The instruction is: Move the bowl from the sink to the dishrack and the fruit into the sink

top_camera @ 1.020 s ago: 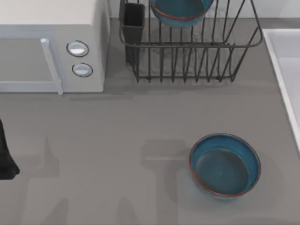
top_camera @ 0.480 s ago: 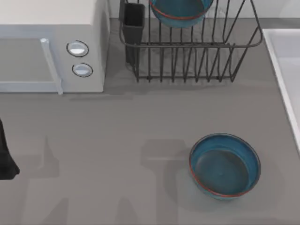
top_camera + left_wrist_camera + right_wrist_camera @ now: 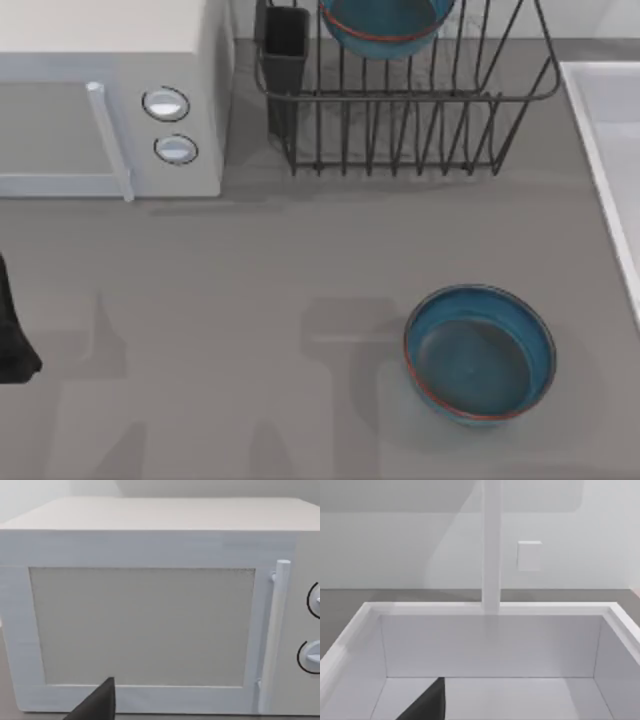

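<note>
On my top view I see a matte grey table [image 3: 250, 290]. At five o'clock sits a round teal-blue glazed bowl [image 3: 480, 352] with a thin orange-red rim line. A matching teal bowl [image 3: 385, 25] rests at twelve o'clock in the dark wire dishrack [image 3: 400, 110] with its black cutlery cup [image 3: 285, 45]. I see the white boxy microwave [image 3: 100, 95] with pale knobs, and the white straight-edged sink [image 3: 605, 150].

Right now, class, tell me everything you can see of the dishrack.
The dishrack stands at the top view's far edge, beside the white microwave, on the grey table. It is dark metal wire: thin upright bars within a curved rim. A black rectangular cutlery cup sits at its left corner. A teal-blue bowl with an orange-red rim rests among its bars.
</note>
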Controlling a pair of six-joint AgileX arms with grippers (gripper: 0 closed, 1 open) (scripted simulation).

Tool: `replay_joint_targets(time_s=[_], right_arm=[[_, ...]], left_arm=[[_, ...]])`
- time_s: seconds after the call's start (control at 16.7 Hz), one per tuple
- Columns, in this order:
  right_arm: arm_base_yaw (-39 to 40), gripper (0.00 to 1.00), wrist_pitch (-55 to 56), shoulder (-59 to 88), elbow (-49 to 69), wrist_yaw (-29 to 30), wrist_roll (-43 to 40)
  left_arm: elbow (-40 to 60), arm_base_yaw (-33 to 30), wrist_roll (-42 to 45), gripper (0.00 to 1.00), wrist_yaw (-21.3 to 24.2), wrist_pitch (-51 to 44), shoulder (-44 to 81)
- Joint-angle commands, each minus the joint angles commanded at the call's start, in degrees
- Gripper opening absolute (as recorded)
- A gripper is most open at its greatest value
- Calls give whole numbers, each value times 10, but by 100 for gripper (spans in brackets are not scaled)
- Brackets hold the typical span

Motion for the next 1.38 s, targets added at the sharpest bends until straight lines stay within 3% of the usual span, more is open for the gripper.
replay_joint_targets(time_s=[0.36,0.66,0.96,1.38], right_arm=[[1,100,-5,-5,0,2,0],[28,100,-91,-110,-21,29,-1],[85,100,-274,-349,-75,80,-2],[186,100,-630,-823,-187,173,2]], left_arm=[[0,0,0,100,0,0,0],[0,0,0,100,0,0,0],[0,0,0,100,0,0,0],[0,0,0,100,0,0,0]])
